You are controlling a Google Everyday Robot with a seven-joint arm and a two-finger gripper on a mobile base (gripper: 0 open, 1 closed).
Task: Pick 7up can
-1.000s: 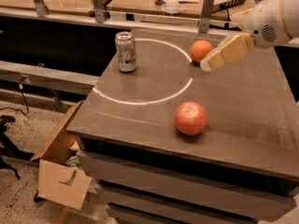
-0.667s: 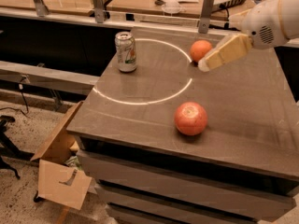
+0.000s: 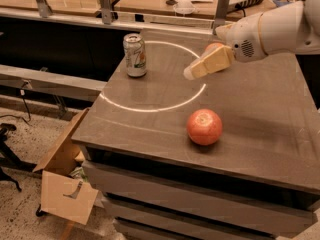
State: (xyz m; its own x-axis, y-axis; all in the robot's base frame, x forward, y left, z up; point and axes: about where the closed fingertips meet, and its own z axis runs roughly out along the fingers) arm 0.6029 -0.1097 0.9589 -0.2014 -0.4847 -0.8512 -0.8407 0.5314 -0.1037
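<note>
Behind the pincer [image 3: 196,71], only a sliver of an orange fruit [image 3: 214,46] showed. The rest was covered by the tan pincer and the white arm [image 3: 275,29], which was itself cut off at the right border of the view. The pincer hung over the far middle of the counter [image 3: 260,114], slanting down to the left; whether it was apart or together could not be told. The 7up can [image 3: 135,55] stood upright near the counter's far left corner, close to the left edge, by the line of a white ring [image 3: 150,108] marked on the top. Its lettering was hard to read. Bare counter lay between can and pincer, which were well apart. A red-orange fruit [image 3: 204,126] sat alone near the front edge. Below the left edge, an open cardboard box [image 3: 65,184] stood on the floor.
</note>
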